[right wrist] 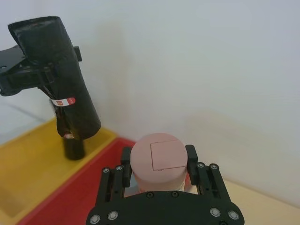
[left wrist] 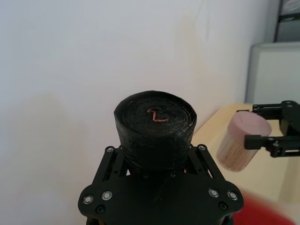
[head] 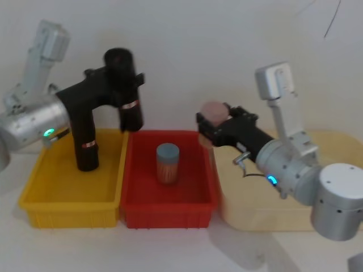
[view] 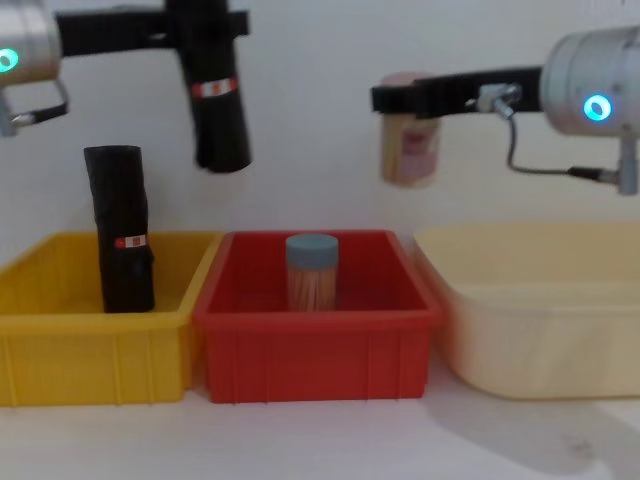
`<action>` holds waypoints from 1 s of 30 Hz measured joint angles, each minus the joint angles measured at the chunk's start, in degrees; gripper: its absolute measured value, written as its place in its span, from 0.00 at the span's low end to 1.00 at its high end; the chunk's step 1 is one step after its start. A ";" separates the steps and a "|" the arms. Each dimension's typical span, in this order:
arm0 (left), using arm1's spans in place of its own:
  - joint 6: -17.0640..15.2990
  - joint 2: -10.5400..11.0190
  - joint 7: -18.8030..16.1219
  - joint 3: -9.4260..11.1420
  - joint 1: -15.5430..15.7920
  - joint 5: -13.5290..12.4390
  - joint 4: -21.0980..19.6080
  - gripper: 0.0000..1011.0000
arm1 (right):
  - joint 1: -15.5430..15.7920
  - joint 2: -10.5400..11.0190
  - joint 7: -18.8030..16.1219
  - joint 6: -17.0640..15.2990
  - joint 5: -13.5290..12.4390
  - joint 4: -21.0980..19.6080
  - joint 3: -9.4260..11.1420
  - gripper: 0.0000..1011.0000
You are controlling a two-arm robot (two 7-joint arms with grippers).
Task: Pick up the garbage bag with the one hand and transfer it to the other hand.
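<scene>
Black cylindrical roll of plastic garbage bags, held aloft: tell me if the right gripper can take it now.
Probably not: the right gripper is shut on a pink-capped jar, though nothing stands between it and the black roll.

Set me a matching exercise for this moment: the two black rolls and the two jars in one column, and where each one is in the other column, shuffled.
Things
1. garbage bag
2. second black roll
3. blue-lidded jar
4. pink-lidded jar

Places
A. standing in the red bin
B. held up in the air by the right gripper
C. standing upright in the yellow bin
D. held up in the air by the left gripper

Pairs: 1-D, 2-C, 3-A, 4-B
</scene>
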State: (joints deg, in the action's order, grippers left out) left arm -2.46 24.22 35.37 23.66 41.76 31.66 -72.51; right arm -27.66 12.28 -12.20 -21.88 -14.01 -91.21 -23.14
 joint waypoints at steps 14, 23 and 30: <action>4.37 -10.31 7.06 5.74 11.37 -0.17 11.44 0.45 | 5.15 3.23 6.18 -3.19 2.05 -9.27 7.10 0.66; 9.99 -21.10 14.52 9.09 21.59 1.71 31.67 0.45 | 6.98 4.99 8.53 -6.15 2.88 -9.28 10.94 0.66; 13.88 -27.32 18.73 11.03 27.89 3.60 45.07 0.45 | 6.76 5.67 9.14 -6.89 3.56 -6.67 12.12 0.66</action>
State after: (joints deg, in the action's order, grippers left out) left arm 11.42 -3.11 54.10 34.69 69.65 35.26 -27.44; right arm -20.90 17.95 -3.06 -28.77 -10.45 -97.88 -11.02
